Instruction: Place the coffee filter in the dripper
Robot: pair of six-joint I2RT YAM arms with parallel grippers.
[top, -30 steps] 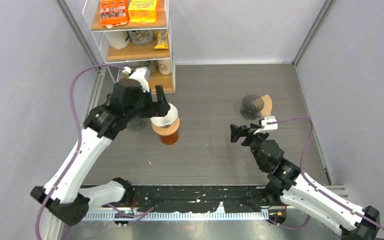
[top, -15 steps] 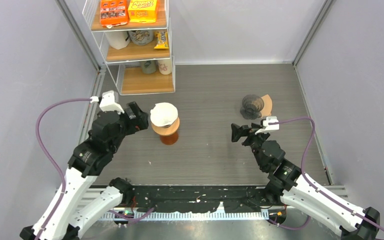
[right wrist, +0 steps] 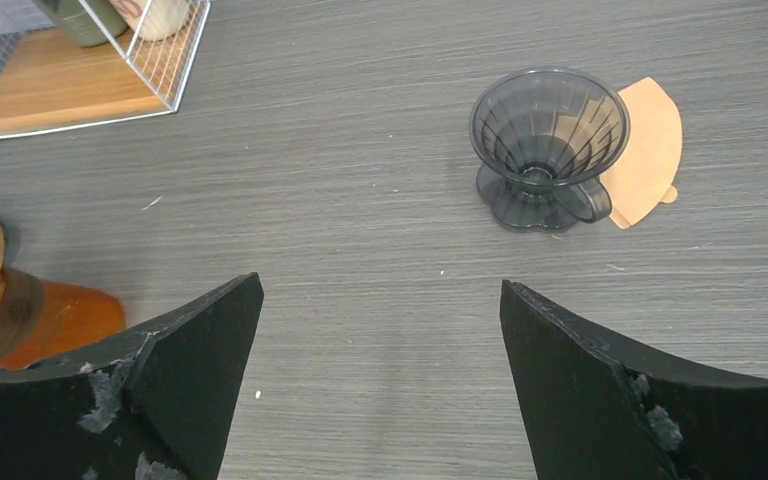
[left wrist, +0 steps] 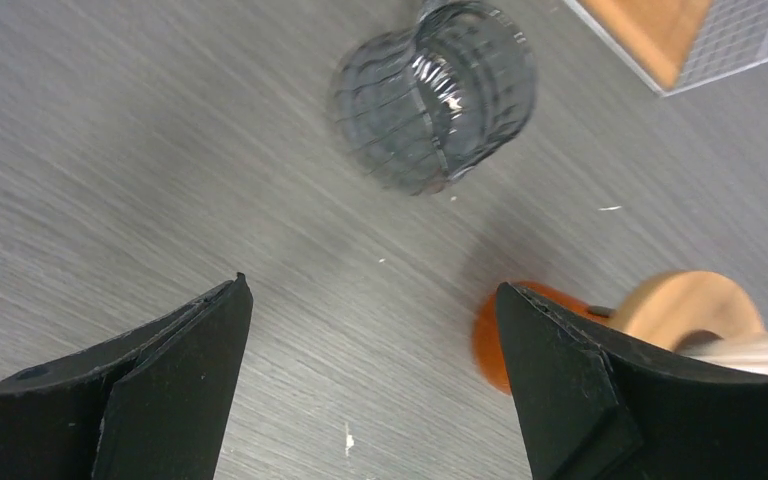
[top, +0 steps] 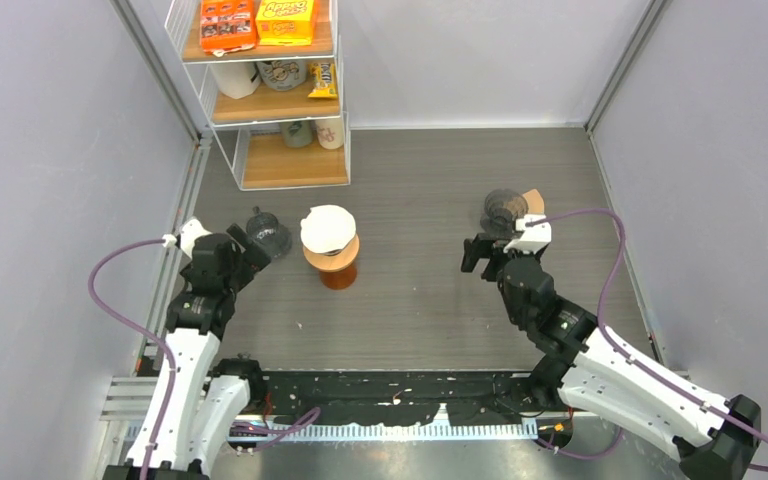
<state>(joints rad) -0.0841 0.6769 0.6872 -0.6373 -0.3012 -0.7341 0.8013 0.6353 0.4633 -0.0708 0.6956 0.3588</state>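
From above, a white filter [top: 327,228] is seen seated open-mouthed in the wooden collar [top: 332,257] of an orange carafe [top: 339,277], left of the middle of the desk [top: 420,180]. A ribbed dripper [top: 268,237] of dark plastic is set just left of the carafe. The left gripper [top: 252,248] is held near that dripper, touching nothing. Far to the right, a clear dripper [top: 505,212] of smoky plastic is found with a brown filter [top: 533,207] lying flat at its right side. The right gripper [top: 472,255] is poised nearer the arms than this pair, apart from both. A shelf rack [top: 260,100] is placed at the far left corner.

In the left wrist view, the left gripper [left wrist: 370,380] is shown spread wide and empty. The ribbed dripper [left wrist: 435,95] is framed beyond its fingers [left wrist: 175,380]. The carafe [left wrist: 495,340] and collar [left wrist: 690,305] are cut off at the right.

In the right wrist view, the right gripper [right wrist: 380,380] is likewise spread and empty. The clear dripper [right wrist: 548,140] is seen upright, cone open and nothing inside. The brown filter [right wrist: 645,150] is a folded, fan-shaped paper, its edge tucked against the dripper's handle
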